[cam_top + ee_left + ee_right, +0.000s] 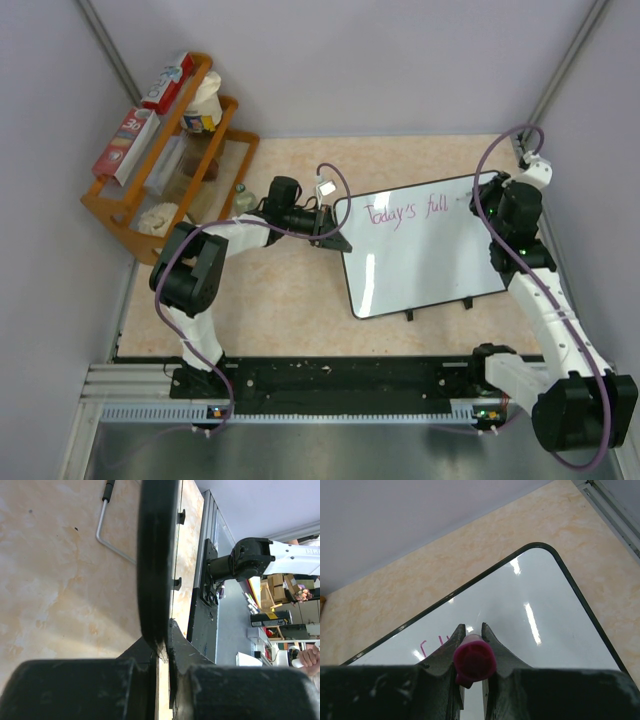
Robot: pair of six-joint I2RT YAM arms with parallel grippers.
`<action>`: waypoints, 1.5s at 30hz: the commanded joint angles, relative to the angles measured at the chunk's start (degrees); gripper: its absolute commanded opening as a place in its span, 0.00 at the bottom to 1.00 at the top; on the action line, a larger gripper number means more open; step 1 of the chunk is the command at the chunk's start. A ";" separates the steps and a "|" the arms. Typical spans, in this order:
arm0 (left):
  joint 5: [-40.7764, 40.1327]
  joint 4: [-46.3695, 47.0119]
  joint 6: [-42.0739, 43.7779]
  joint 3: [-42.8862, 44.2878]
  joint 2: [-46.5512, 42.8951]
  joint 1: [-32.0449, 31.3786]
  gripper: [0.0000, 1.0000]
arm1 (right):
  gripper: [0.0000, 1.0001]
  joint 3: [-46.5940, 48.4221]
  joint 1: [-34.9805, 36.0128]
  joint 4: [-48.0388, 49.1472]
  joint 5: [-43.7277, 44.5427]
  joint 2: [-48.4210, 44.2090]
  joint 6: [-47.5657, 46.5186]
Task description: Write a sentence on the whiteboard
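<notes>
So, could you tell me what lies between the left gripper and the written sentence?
Only a bare strip of the whiteboard, seen in the top external view; the left gripper clamps its edge short of the sentence.

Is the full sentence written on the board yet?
No, the whiteboard shows only pink writing reading "Today's full" on one line.

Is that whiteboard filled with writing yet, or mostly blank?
Mostly blank. The whiteboard carries only one pink line, "Today's full", along its far edge; everything below it is bare white.

Wooden rack (106,209) far left; boxes (125,145), container (205,102) inside.
</notes>
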 commanded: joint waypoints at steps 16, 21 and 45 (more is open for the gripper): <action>1.28 -2.99 5.74 -1.90 -1.07 -1.24 0.00 | 0.00 -4.18 -0.74 1.05 -0.63 -3.49 0.56; 1.19 -2.91 5.74 -1.81 -0.99 -1.24 0.00 | 0.00 -4.53 -0.83 0.79 0.86 -3.67 0.56; 1.45 -2.82 5.65 -1.81 -1.07 -1.24 0.00 | 0.00 0.12 -1.62 1.84 0.42 -1.38 1.17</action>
